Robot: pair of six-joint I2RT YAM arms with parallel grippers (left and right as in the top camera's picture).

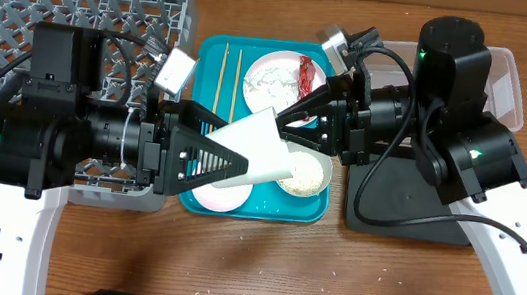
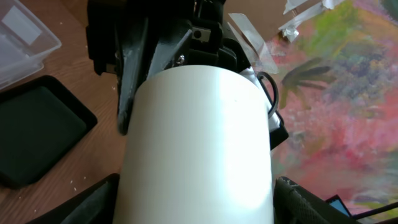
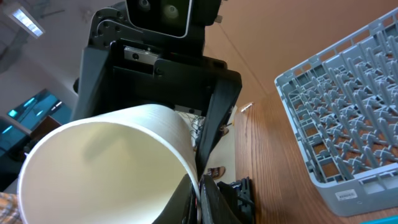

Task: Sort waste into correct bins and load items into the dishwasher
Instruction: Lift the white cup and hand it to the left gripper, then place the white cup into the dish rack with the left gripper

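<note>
White cup (image 1: pixel 257 157) hangs between 2 arms above wooden table's (image 1: pixel 229 264) centre: right gripper (image 1: pixel 280 118) clamps its rim, left gripper (image 1: pixel 239 145) straddles it, grip unclear.

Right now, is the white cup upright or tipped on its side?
Tipped on its side. Overhead, the white cup lies sideways in the air above the teal tray, its mouth toward the right gripper.

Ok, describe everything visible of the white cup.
The white cup is plain, smooth and slightly tapered, paper-like, empty inside. It hangs tipped on its side above the teal tray, mouth toward the right gripper, which pinches its rim. The left gripper straddles its wall; whether it presses is unclear.
</note>
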